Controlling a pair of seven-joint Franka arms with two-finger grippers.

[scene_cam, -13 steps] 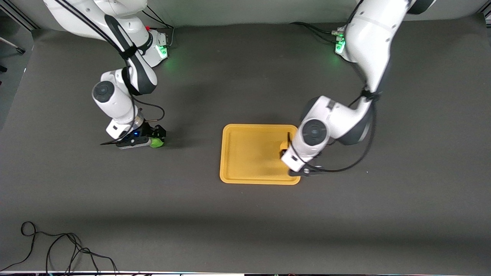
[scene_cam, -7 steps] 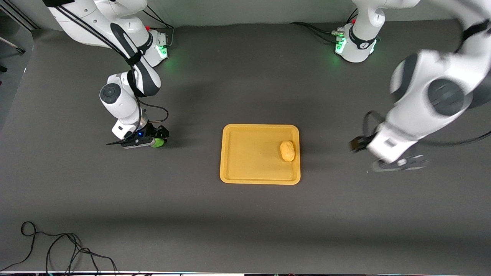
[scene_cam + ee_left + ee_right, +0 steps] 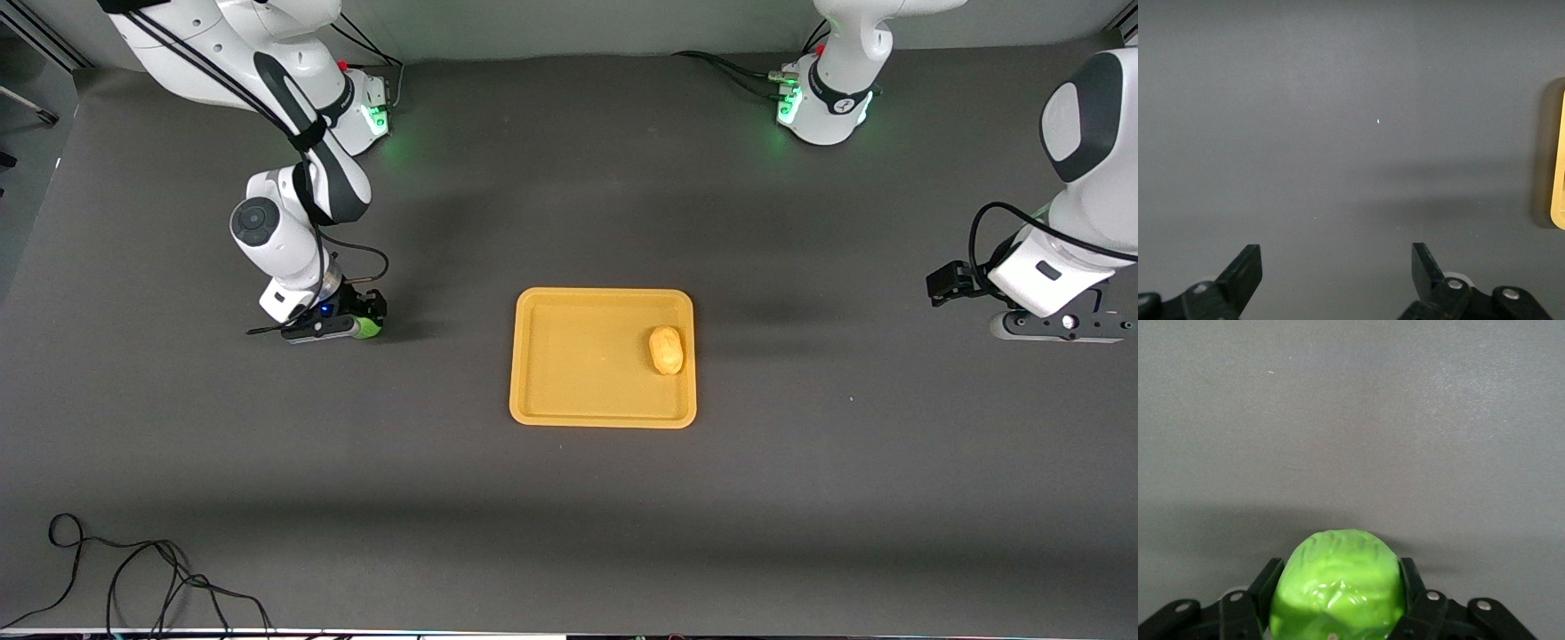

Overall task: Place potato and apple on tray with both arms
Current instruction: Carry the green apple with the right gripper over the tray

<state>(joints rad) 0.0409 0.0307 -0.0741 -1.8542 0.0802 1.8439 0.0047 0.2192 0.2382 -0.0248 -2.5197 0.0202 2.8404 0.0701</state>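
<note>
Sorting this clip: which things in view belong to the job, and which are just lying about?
Job:
- potato, on the tray
- apple, gripped in right hand
- left hand, open, off the tray

Lying about:
- black cable near table edge

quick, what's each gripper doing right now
left gripper: open, empty, over bare table toward the left arm's end.
right gripper: shut on the apple.

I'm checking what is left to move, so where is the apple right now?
The apple is off the tray, toward the right arm's end of the table, gripped between the fingers of the right gripper.
</note>
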